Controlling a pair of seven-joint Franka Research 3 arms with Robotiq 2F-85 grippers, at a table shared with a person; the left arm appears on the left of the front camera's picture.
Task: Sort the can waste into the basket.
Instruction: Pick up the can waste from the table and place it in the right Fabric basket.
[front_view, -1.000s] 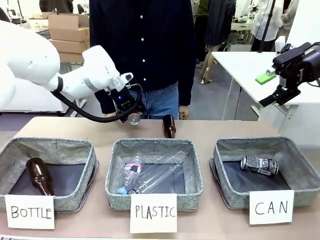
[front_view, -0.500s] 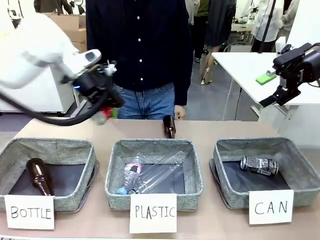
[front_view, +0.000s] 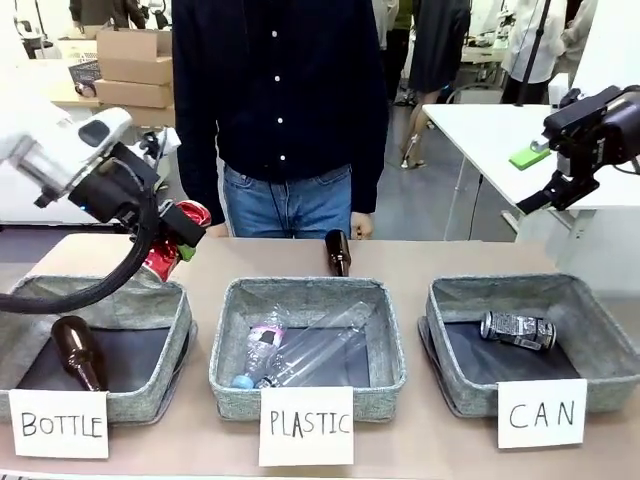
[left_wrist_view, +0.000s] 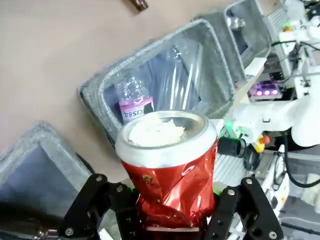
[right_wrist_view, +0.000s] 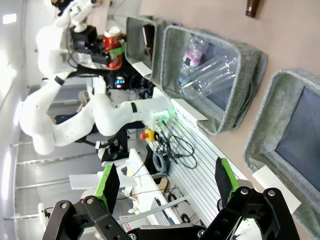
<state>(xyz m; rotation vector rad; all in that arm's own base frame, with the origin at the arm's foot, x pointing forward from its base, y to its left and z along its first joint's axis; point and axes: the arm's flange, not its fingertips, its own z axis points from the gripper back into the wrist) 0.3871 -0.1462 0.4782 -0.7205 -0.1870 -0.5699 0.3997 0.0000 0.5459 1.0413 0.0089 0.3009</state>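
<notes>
The left hand (front_view: 178, 238) was clamped on the dented red can (front_view: 170, 245), holding it off the counter (front_view: 420, 255) above the far right corner of the BOTTLE basket (front_view: 30, 290). In the left wrist view the black fingers (left_wrist_view: 95, 205) pressed the can's crumpled sides and its silver end faced the camera. The right hand (front_view: 548, 192) hung high at the right, its green pads (right_wrist_view: 110, 186) spread apart around nothing. The black can (front_view: 518, 329) lay on its side in the CAN basket (front_view: 600, 290), well apart from the red one. Clear plastic bottles (front_view: 310, 350) lay in the PLASTIC basket (front_view: 305, 288) between them. A brown bottle (front_view: 339, 252) sat on the counter just behind that basket, in front of a person (front_view: 285, 100).
</notes>
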